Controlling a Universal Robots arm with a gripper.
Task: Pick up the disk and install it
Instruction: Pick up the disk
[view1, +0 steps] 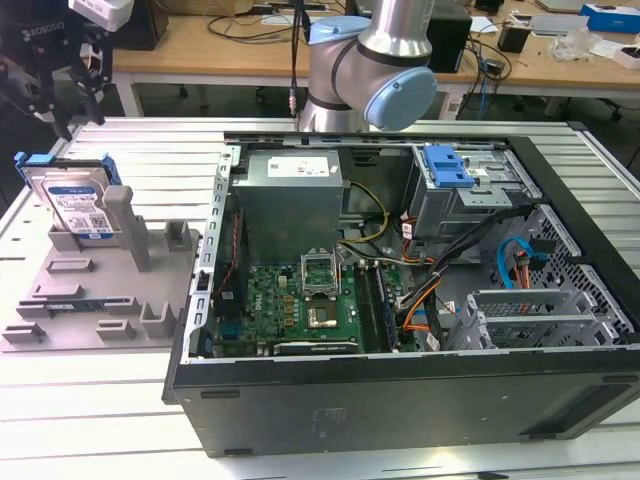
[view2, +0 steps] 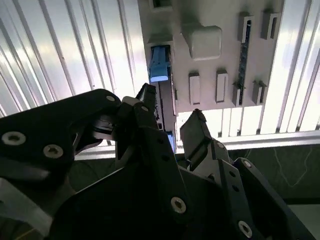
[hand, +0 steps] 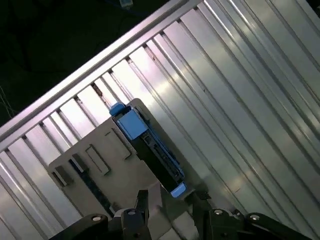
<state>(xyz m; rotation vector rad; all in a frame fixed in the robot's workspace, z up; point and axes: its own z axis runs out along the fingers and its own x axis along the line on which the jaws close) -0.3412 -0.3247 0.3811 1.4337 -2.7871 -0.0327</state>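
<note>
Fingers (view2: 196, 131) are released and spread wide, with nothing clamped between them. Your gripper (view1: 78, 62) hangs at 12 o'clock above the disk (view1: 75, 203), well apart from it, in the exterior view. The disk stands on edge, leaning back in the grey fixture (view1: 100, 300) on the ribbed table (view1: 70, 420), at 9 o'clock from the open computer case (view1: 400, 405). My judgement is that it is propped this way so the thin sides are free for a pinch.

The exterior view gives you the height gap, the label face and the drive cage (view1: 480, 190) at about 1 o'clock inside the case. Both wrist views give you the alignment instead. They look down the disk's narrow edge, with its blue bracket (hand: 131, 124) at either end. One finger sits to each side of that line, so the open jaws look aimed to straddle it. The disk is not yet picked up or installed.
</note>
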